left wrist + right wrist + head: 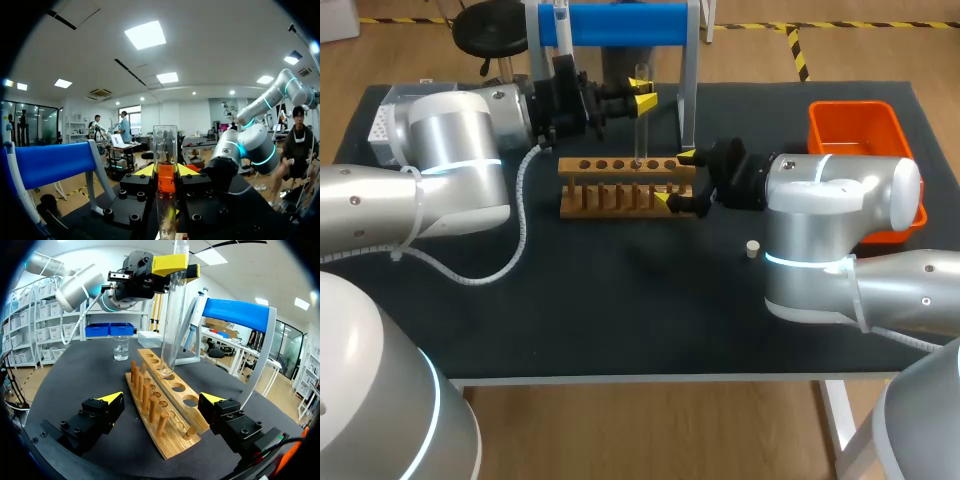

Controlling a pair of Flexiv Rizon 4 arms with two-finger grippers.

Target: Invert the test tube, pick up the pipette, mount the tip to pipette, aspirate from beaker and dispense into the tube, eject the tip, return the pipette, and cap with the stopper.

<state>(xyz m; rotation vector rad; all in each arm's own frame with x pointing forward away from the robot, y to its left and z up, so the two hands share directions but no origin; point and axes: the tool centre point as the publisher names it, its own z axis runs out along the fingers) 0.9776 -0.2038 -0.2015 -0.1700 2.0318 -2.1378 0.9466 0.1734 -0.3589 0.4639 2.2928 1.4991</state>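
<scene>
On the bench (620, 300), my left arm (450, 150) comes in level behind the rack (620, 185), and my right arm (830, 220) lies low off the rack's right end. The test tube (640, 125) stands upright over the rack with its rounded end at one hole; I cannot tell if it is seated. I judge it to be light, stiff, slick, thin glass that is easily cracked, so it wants a gentle hold high on its wall. The left claw (642, 100) is clamped on it there. The right claw (677, 180) has its fingers apart, straddling the rack's end. The stopper (752, 248) lies beyond that end.
</scene>
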